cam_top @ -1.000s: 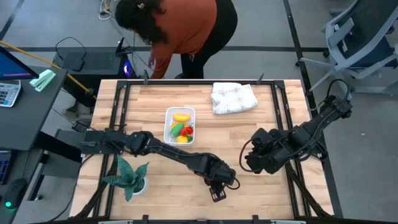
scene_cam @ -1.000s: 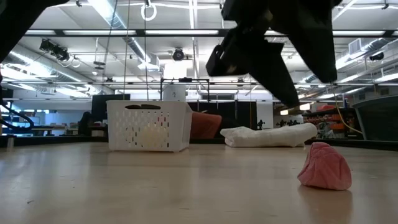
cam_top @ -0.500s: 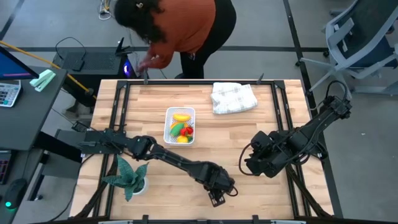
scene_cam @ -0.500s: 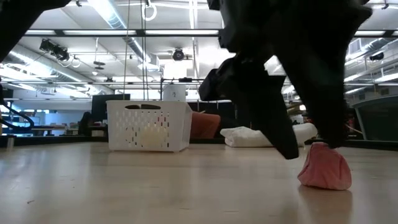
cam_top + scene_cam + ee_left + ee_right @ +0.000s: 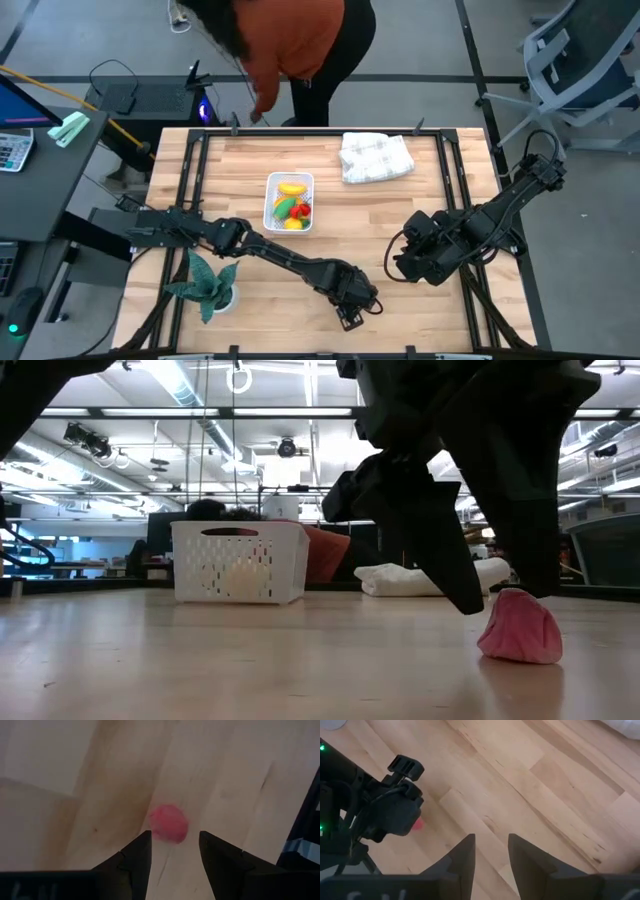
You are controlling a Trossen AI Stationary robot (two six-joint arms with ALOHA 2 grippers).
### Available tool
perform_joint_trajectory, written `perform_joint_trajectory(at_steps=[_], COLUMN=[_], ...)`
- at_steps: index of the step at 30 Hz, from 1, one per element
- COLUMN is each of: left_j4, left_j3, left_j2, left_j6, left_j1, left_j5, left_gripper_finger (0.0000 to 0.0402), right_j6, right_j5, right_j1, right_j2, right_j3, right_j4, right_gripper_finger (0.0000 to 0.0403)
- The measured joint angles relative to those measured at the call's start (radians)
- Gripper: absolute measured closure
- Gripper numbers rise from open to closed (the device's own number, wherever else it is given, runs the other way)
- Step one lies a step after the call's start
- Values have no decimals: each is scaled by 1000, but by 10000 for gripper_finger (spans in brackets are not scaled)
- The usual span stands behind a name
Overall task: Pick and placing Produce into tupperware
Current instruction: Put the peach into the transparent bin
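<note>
The pink produce piece (image 5: 169,822) lies on the wood near the table's near edge, also visible in the low view (image 5: 520,630). My left gripper (image 5: 175,840) is open and points down just above it, one finger on either side (image 5: 502,602); in the high view the gripper (image 5: 351,312) hides the piece. The white tupperware (image 5: 290,201) stands at mid-table (image 5: 240,564) and holds a yellow banana, a green piece and small red and orange ones. My right gripper (image 5: 491,851) is open and waits over the table's right half (image 5: 408,262).
A white checked folded cloth (image 5: 376,157) lies near the far edge. A green plant in a white pot (image 5: 209,286) stands at the near left. A person in an orange top (image 5: 295,45) bends over beyond the far edge. Black frame rails (image 5: 186,180) run along the sides.
My left gripper has come down toward the pink piece near the table's near edge, and its fingers now stand low on either side of it. The person beyond the far edge has shifted. The pink piece has stayed in place.
</note>
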Motion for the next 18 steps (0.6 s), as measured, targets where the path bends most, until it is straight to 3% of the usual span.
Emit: perform_joint_trajectory(at_steps=[10,18], left_j4=[33,-61], left_j3=[2,-1], left_j2=[38,12], left_j6=[9,94], left_j1=[4,15], left_j5=[-7,28], left_gripper_finger=[253,377], right_j6=[-3,-5], right_j5=[0,3], right_j1=[0,0], right_j2=[0,0], right_j3=[0,0], right_j4=[0,0], right_gripper_finger=[279,279])
